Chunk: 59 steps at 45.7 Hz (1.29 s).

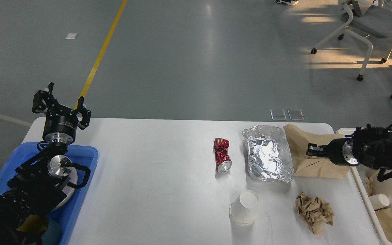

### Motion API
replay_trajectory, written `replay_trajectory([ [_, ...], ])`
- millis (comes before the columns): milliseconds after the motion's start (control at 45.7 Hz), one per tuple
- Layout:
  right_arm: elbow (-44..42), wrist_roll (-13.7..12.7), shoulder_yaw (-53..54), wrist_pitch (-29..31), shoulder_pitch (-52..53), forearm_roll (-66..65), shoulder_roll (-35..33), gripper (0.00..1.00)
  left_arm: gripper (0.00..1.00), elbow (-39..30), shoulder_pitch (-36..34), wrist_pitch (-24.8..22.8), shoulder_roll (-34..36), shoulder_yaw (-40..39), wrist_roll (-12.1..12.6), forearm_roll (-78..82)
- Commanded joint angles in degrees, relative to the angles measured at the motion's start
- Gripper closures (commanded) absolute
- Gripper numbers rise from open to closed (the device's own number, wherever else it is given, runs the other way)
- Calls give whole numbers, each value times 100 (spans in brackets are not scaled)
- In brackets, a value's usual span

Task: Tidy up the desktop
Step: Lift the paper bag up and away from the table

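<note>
The desktop point(155, 163) fills the lower view, long axis running left to right. Its left half offers open room; the blue tray point(83, 160) borders the left edge. The left gripper point(61, 105) points level toward the far edge, fingers spread. The right gripper point(313, 150) reaches leftward over brown paper point(305, 143); its jaws are closed.

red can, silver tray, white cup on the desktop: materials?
Red can: thin metal, likely aluminium; glossy paint, crushed into sharp creases, bare silver end. Silver tray: aluminium foil; mirror-bright, wrinkled walls. White cup: probably paper; matte, opaque, standing on end, though thin plastic can't be ruled out. All rest on the smooth white desktop.
</note>
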Motion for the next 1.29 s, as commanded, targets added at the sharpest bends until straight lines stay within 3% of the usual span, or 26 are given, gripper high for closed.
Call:
replay_trajectory([
  [0,24,9,-67,629,257,-39,-211,100,4,-6,0,-2,0,-1,0,1],
  [263,42,9,-278,2369,1179,-83,-528,100,4,3,0,-2,0,-1,0,10],
  [526,252,9,-744,3257,2348,-145,-836,100,3,3,0,-2,0,-1,0,1],
  [745,340,17,-814,4399,3543,-610,-950,100,4,3,0,-2,0,8,0,1],
  [1029,323,18,-779,4399,4660,-971,-906,100,3,-6,0,-2,0,8,0,1],
  [1270,130,9,-823,4399,4766,-1050,-967,100,4,-6,0,-2,0,8,0,1],
])
